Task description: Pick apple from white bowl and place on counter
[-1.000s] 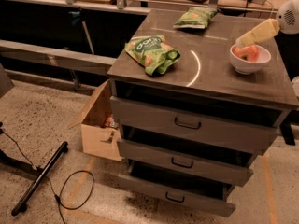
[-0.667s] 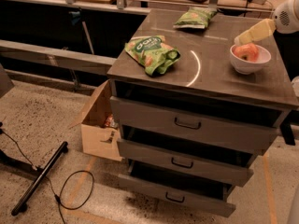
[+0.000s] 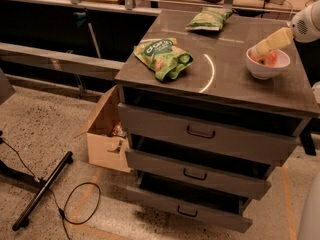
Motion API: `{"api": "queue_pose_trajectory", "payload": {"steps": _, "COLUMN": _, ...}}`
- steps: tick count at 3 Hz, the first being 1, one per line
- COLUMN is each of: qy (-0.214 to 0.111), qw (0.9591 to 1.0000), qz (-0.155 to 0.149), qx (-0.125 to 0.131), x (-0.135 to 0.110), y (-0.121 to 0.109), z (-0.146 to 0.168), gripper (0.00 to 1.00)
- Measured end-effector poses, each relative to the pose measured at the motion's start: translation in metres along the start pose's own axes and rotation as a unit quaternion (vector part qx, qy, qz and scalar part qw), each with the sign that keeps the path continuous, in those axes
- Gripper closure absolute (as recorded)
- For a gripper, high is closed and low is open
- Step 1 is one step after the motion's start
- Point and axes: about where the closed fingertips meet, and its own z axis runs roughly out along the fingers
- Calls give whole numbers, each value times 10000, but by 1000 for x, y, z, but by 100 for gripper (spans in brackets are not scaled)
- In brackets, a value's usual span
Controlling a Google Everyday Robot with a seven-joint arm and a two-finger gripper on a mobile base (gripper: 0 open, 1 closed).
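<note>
The white bowl (image 3: 265, 73) stands on the right side of the dark counter (image 3: 235, 86). The reddish-orange apple (image 3: 272, 58) lies inside it, partly covered. My gripper (image 3: 259, 49) comes in from the upper right, its pale tip slanting down into the bowl at the left side of the apple. The white arm housing (image 3: 306, 26) shows at the right edge of the view. Whether the gripper touches the apple is hidden by its own tip.
A green snack bag (image 3: 162, 56) lies at the counter's left and another (image 3: 207, 19) at its back. The three drawers (image 3: 200, 131) stand slightly pulled out. An open cardboard box (image 3: 107, 134), a black stand leg (image 3: 42, 189) and a cable (image 3: 80, 204) are on the floor at left.
The gripper has moved a little further down at the bowl, beside the apple. Bowl and bags have not moved.
</note>
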Motion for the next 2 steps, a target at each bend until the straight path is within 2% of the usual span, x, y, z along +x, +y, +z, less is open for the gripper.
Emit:
{"api": "queue_pose_trajectory", "payload": {"steps": 1, "qy": 67, "qw": 10000, "qz": 6, "qx": -1, "x": 5, "y": 0, "z": 4, "gripper": 5}}
{"api": "queue_pose_trajectory", "payload": {"steps": 2, "qy": 128, "qw": 9999, "qz": 11, "qx": 9, "x": 9, "y": 0, "z": 9, "gripper": 22}}
